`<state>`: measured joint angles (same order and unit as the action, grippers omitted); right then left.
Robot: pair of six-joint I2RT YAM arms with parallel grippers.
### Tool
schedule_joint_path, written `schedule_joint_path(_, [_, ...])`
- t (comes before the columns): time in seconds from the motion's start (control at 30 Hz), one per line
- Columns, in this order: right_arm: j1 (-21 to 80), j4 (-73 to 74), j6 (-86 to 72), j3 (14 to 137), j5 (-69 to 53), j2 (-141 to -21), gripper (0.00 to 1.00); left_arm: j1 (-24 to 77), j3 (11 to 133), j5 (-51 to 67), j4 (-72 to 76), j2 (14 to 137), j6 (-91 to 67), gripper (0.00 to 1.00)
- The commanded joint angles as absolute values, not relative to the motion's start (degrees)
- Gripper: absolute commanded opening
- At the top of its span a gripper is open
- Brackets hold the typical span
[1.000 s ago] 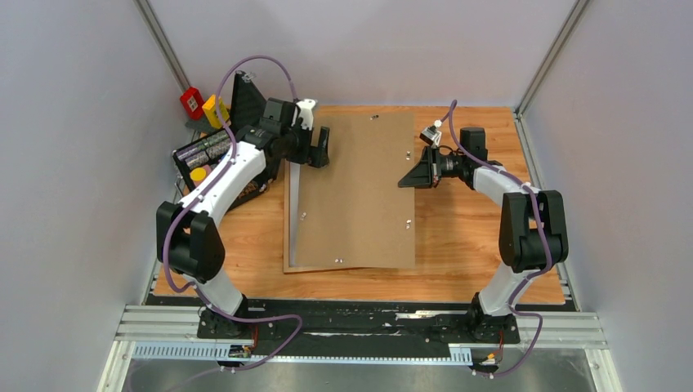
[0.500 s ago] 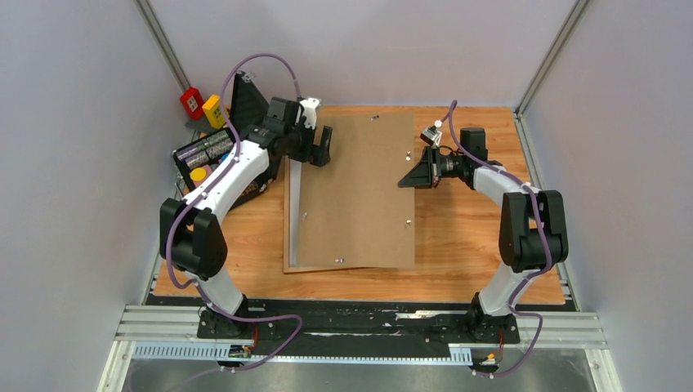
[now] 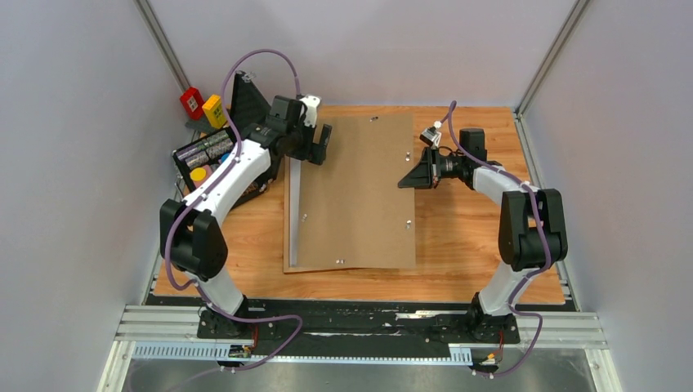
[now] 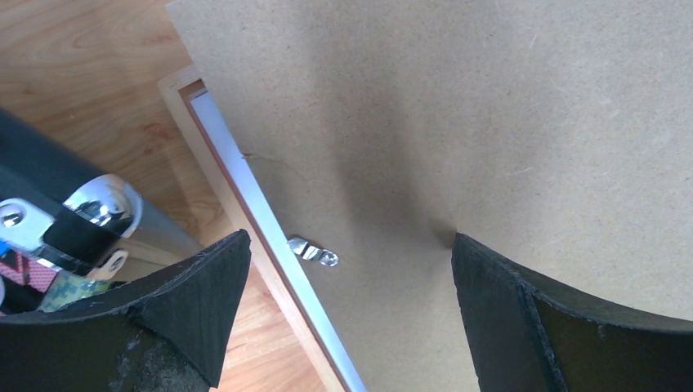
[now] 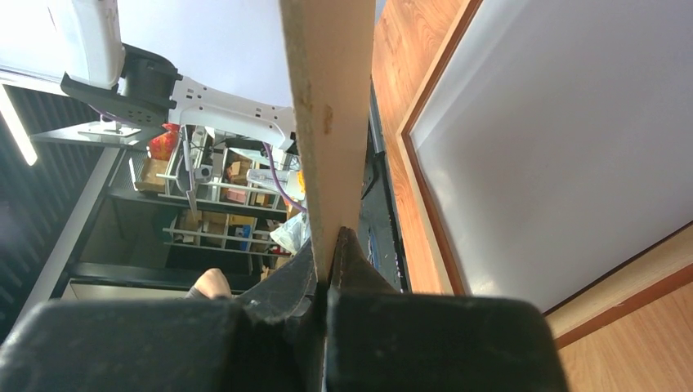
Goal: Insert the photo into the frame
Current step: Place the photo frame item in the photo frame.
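A plain brown backing board [image 3: 359,188] lies aslant over the frame [image 3: 288,245], whose pale wood back faces up on the table. My right gripper [image 3: 409,180] is shut on the board's right edge [image 5: 327,122] and holds that side raised. Under the board, a white surface [image 5: 556,139] fills the frame's opening inside the rail [image 5: 425,212]. It shows as a white strip [image 4: 245,180] along the left rail [image 4: 237,212]; I cannot tell whether it is the photo. My left gripper [image 4: 350,241] hovers open over the board's left edge [image 4: 490,122] near a metal clip [image 4: 313,251], holding nothing.
A black case [image 3: 212,159] full of small items stands at the table's left edge, close to my left arm. Red [image 3: 192,102] and yellow [image 3: 214,110] blocks and a black stand [image 3: 245,98] sit behind it. Grey walls close in on both sides.
My left gripper has shifted slightly back and to the left above the board's left edge. The right gripper and the board have not moved.
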<state>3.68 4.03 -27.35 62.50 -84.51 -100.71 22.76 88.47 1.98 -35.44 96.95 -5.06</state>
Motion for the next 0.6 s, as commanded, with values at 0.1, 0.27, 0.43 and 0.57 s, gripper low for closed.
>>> schedule_joint_path(0.1, [3.11, 3.16, -27.37, 62.9, -89.87, -100.95, 0.0, 22.34, 88.08, -1.52, -36.21, 90.48, -3.0, 1.0])
schedule_joint_path(0.27, [2.66, 3.12, -28.07, 63.73, -88.92, -102.97, 0.0, 20.86, 85.92, 0.92, -36.77, 86.7, -2.51, 1.0])
schedule_joint_path(0.43, [2.57, 3.12, -29.33, 65.87, -89.08, -106.14, 0.0, 19.24, 83.67, 4.97, -37.09, 83.29, -1.33, 1.0])
schedule_joint_path(0.57, [2.55, 3.24, -30.26, 68.05, -88.99, -108.8, 0.0, 18.29, 82.21, 5.74, -36.72, 81.27, -0.32, 1.0])
